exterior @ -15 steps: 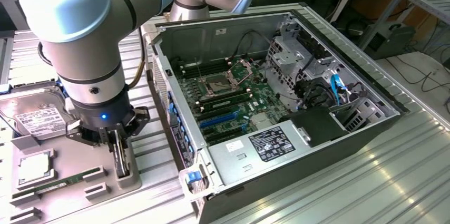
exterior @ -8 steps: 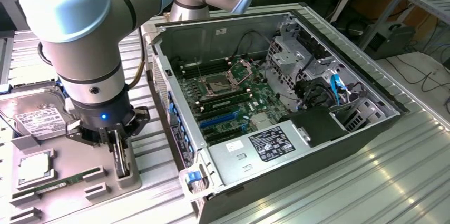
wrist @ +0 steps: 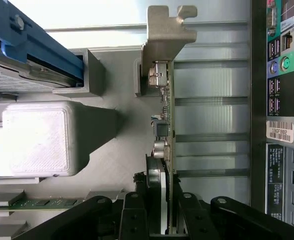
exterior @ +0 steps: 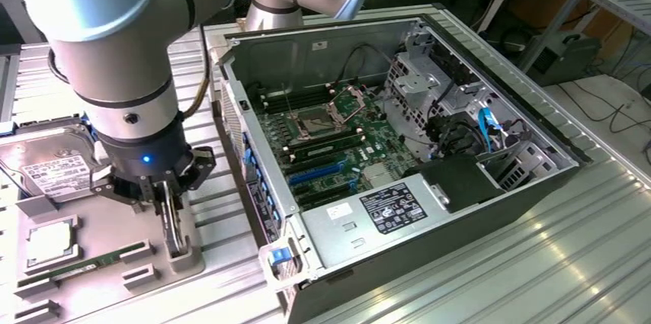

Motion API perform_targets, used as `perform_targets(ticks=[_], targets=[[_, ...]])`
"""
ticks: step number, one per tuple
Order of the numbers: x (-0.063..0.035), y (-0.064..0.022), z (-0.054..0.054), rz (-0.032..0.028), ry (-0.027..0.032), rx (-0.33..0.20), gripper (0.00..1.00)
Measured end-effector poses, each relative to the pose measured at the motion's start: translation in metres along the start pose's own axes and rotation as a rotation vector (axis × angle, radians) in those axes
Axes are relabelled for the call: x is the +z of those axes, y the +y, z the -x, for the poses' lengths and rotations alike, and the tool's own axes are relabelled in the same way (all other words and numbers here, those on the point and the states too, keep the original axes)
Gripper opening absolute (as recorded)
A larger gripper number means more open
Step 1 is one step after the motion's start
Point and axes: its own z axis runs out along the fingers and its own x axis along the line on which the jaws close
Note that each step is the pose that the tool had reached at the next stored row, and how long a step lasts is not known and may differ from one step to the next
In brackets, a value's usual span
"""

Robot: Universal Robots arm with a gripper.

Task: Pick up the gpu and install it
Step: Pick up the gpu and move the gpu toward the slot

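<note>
The gpu (exterior: 175, 229) stands on edge in a grey stand (exterior: 186, 257) on the parts tray, at the exterior view's left, beside the open computer case (exterior: 336, 242). My gripper (exterior: 166, 203) reaches straight down onto it. In the wrist view the gpu (wrist: 165, 125) appears edge-on: a thin green board with its silver end bracket (wrist: 164, 35) at the far end and small components along it. My gripper (wrist: 162, 202) is shut on the card, one black finger (wrist: 135, 207) on each face. The card has not yet left the stand.
The motherboard (exterior: 336, 141) lies exposed inside the case, with blue slots (exterior: 310, 175) toward the near side. On the tray lie a silver hard drive (exterior: 51, 165), a processor (exterior: 49, 242) and a memory stick (exterior: 87, 267). The case's rear ports (wrist: 276, 75) are close beside the card.
</note>
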Motion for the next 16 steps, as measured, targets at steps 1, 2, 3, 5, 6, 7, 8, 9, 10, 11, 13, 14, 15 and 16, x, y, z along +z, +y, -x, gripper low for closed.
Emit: perform_targets(ticks=[1, 2, 3, 5, 6, 7, 8, 9, 10, 11, 13, 14, 15, 16], targets=[[-0.0029, 0.0000, 0.000, 0.0000, 0.0000, 0.000, 0.28], [-0.0057, 0.0001, 0.000, 0.0001, 0.0000, 0.000, 0.28], [-0.0088, 0.0001, 0.000, -0.0001, 0.0001, 0.000, 0.28], [-0.0135, 0.0002, 0.000, -0.0001, 0.0001, 0.000, 0.28], [-0.0163, 0.0002, 0.000, 0.0000, 0.0000, 0.000, 0.28], [-0.0194, 0.0003, 0.000, 0.0001, 0.0000, 0.000, 0.28], [-0.0221, 0.0003, 0.000, -0.0001, 0.0001, 0.000, 0.28], [-0.0249, 0.0004, -0.001, 0.0000, 0.0000, 0.000, 0.28], [-0.0278, 0.0004, -0.001, 0.0000, -0.0001, 0.000, 0.28], [-0.0315, 0.0004, -0.001, 0.0000, 0.0000, 0.000, 0.28], [-0.0397, 0.0005, -0.001, 0.0000, 0.0000, 0.000, 0.28], [-0.0420, 0.0006, -0.001, 0.0001, -0.0001, 0.000, 0.28], [-0.0465, 0.0006, -0.001, 0.0000, 0.0000, 0.000, 0.28], [-0.0506, 0.0007, -0.001, 0.0000, 0.0000, 0.000, 0.28]])
